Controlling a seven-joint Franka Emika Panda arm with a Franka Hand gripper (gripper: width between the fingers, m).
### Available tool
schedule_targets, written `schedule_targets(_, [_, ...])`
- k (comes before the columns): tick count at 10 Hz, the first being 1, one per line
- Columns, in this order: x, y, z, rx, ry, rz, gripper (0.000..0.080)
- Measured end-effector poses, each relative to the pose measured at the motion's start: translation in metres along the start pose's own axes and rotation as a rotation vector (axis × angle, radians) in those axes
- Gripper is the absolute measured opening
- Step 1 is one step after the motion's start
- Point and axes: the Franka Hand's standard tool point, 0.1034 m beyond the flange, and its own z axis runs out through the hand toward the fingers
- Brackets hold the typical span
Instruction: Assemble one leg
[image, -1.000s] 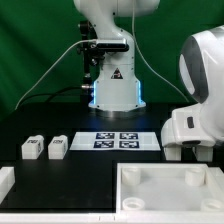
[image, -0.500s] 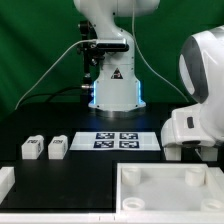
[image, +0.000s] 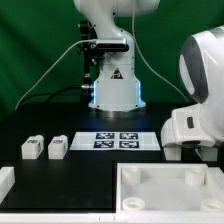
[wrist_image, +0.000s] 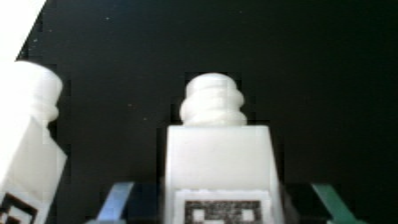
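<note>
The end effector (wrist_image: 224, 192), fingertips (wrist_image: 121, 198) cropped, stands closed on one leg (wrist_image: 221, 150), a second leg (wrist_image: 32, 140) half cut off beside it; the exterior view clips the tray (image: 150, 195) at 5 o'clock.

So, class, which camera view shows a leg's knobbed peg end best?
The wrist view: one leg fills the picture, its knobbed peg clear against black. The exterior view shows two legs only as small white blocks, pegs indistinct.

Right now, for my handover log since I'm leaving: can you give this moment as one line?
step: assemble one leg | tool: closed, gripping leg | neighbour leg: alongside, apart | two more legs: exterior view's left, untouched
</note>
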Motion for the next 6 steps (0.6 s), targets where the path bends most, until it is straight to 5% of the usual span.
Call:
schedule_targets(2, [-0.005, 0.004, -0.006, -0.003, -0.023, -0.044, 0.0287])
schedule_targets(4, [-0.022, 0.028, -0.075, 0.017, 0.027, -0.121, 0.0288])
schedule_targets(6, [-0.041, 0.042, -0.125, 0.028, 0.136, -0.143, 0.0288])
